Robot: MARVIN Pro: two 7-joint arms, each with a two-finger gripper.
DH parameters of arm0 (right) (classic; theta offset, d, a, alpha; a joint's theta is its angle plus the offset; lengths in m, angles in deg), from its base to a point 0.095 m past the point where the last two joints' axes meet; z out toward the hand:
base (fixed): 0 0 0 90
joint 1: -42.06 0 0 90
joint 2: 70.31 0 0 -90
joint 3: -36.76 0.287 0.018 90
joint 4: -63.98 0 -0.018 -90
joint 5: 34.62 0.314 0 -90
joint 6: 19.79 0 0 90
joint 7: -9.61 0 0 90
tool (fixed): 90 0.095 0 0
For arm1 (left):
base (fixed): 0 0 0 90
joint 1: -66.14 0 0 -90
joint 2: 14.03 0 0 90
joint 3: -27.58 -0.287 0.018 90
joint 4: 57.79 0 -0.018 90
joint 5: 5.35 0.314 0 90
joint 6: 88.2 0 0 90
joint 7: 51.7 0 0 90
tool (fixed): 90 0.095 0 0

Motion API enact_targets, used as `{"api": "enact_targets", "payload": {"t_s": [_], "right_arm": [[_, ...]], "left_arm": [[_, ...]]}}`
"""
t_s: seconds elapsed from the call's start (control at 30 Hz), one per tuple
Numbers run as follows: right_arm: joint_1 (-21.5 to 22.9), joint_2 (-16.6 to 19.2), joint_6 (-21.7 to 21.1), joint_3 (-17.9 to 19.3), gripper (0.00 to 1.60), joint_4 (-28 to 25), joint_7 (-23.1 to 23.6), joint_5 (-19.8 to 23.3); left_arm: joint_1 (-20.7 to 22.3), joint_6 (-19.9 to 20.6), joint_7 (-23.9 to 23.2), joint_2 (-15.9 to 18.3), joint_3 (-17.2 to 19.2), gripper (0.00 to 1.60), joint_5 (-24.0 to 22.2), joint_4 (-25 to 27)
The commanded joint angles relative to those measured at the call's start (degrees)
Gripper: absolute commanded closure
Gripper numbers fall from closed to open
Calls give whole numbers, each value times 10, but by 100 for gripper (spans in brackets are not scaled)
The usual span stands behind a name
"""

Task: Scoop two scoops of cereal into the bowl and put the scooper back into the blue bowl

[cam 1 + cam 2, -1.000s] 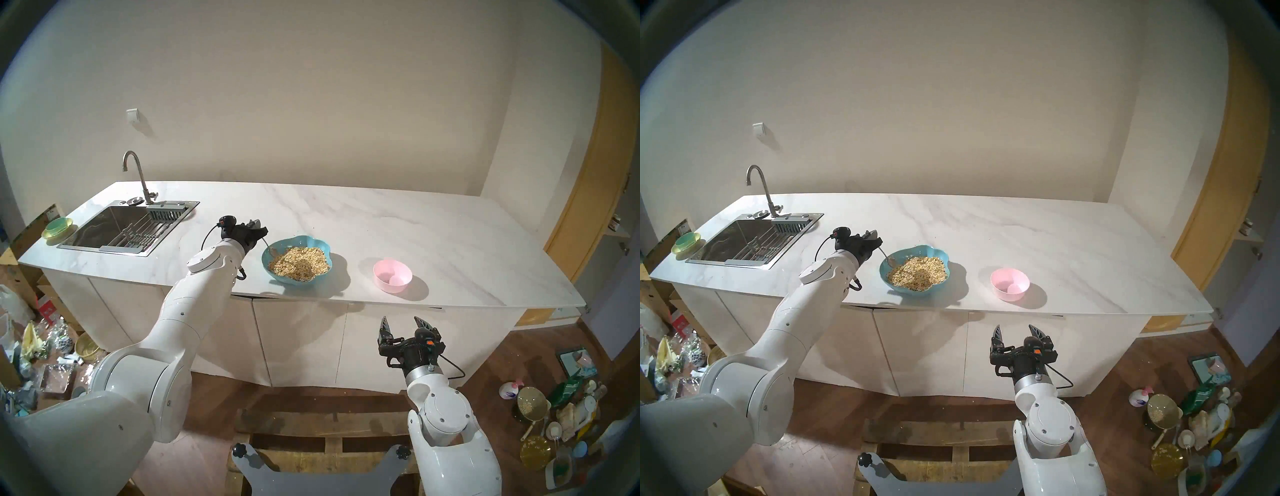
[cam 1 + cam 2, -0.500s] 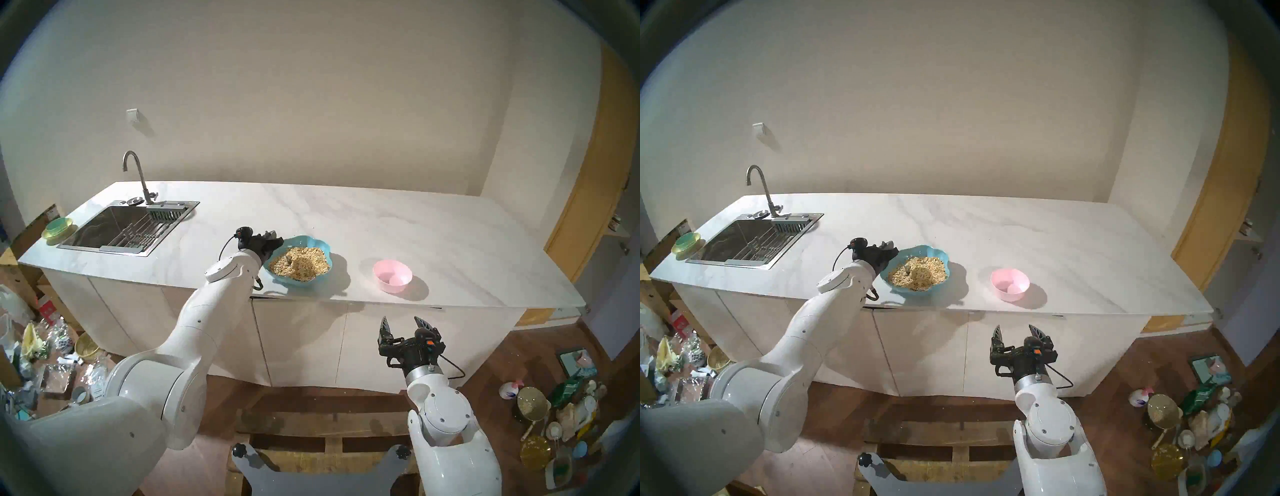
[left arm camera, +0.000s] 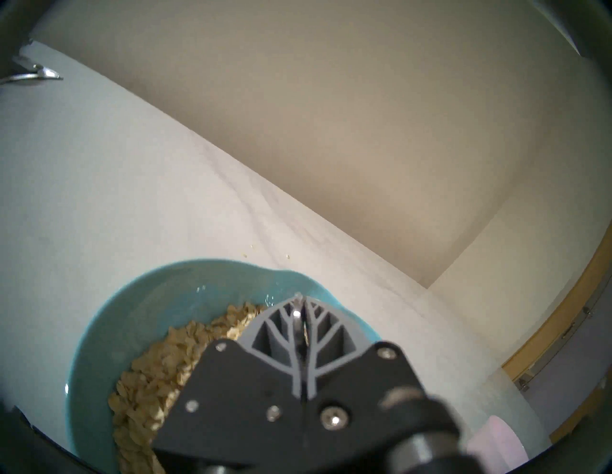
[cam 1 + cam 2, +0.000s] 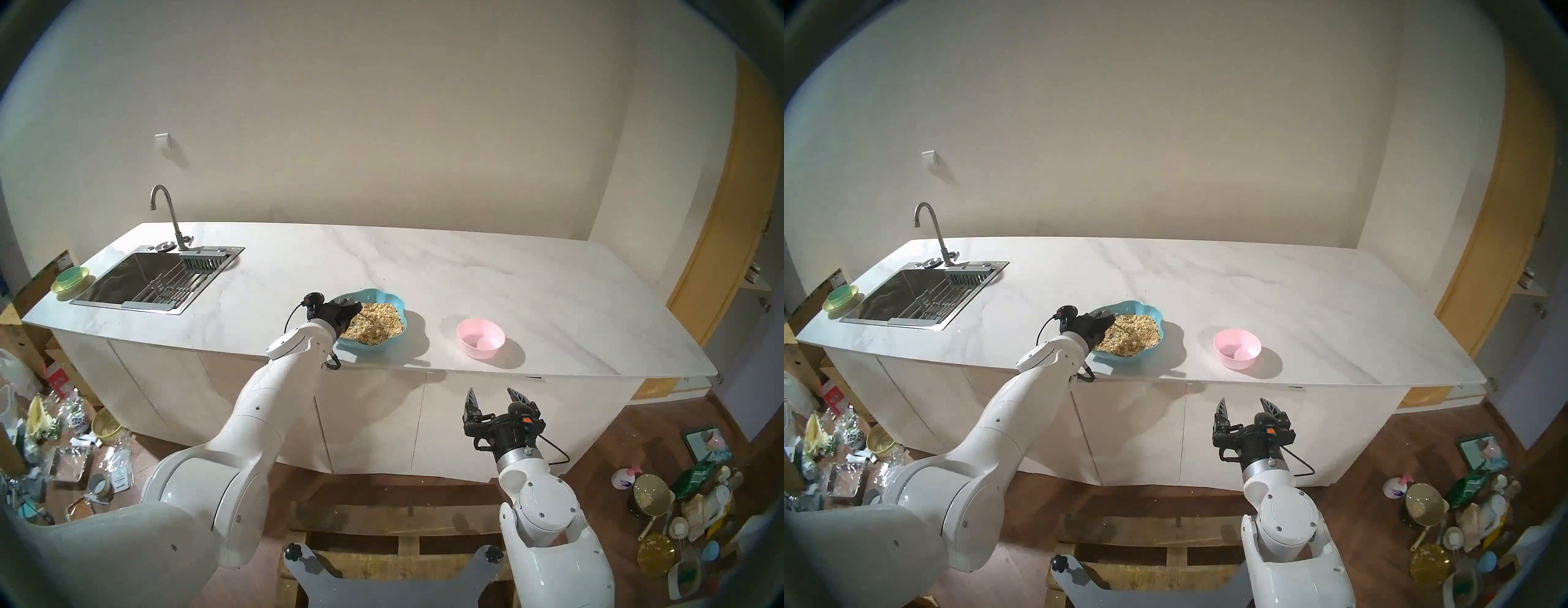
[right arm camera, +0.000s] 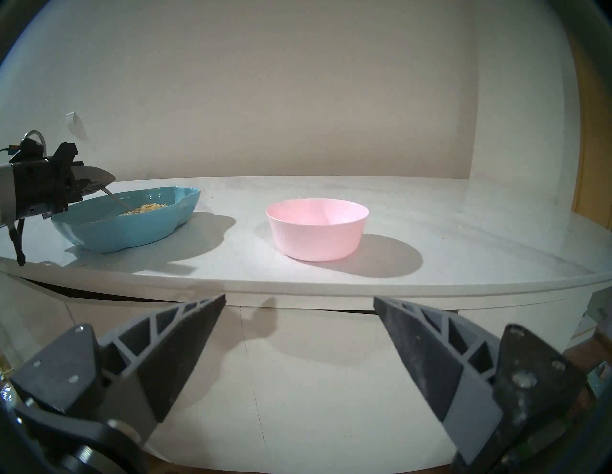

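My left gripper (image 5: 99,180) is clamped on the scooper (image 5: 114,197), whose head is buried in the cereal (image 4: 377,325), so I cannot make it out. The blue bowl (image 4: 392,299) sits partly hidden behind my wrist. The pink bowl (image 4: 480,337) stands apart on the white marble desk (image 4: 466,271). My right gripper (image 4: 494,397) hangs spread wide, holding nothing, before the cabinet fronts.

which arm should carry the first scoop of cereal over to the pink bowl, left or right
Left. The left gripper is shut on the spoon, whose head sits in the cereal of the blue bowl. The right gripper hangs open and empty in front of the counter.
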Motion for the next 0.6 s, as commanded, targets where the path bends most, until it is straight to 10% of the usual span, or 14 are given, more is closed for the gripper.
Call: {"api": "enact_targets", "payload": {"t_s": [0.0, 0.57], "right_arm": [[3, -2, 2, 0, 0, -15, 0, 2], [3, -2, 2, 0, 0, -15, 0, 1]], "left_arm": [[-12, 38, 4, -14, 18, 160, -32, 33], [-31, 95, 31, -16, 43, 160, -63, 88]]}}
